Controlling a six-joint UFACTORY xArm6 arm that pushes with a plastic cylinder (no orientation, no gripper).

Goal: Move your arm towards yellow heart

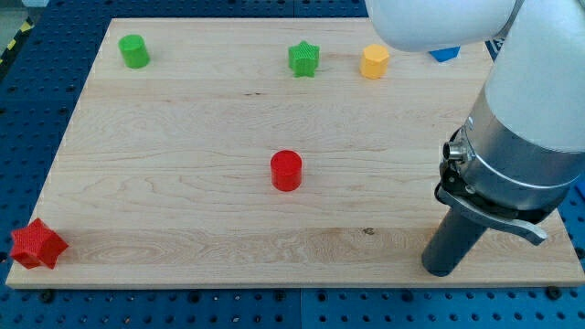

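Observation:
A yellow block (375, 61) sits near the board's top edge, right of centre; its exact shape is hard to make out. My tip (441, 272) rests on the board near the bottom right corner. It is far below the yellow block and a little to its right, touching no block. The dark rod rises from the tip into the grey and white arm (521, 146), which covers the view's right side.
A green star (303, 59) lies just left of the yellow block. A green cylinder (134, 51) is at the top left. A red cylinder (286, 171) is mid-board. A red star (37, 245) overhangs the bottom left corner. A blue block (445, 54) shows partly under the arm.

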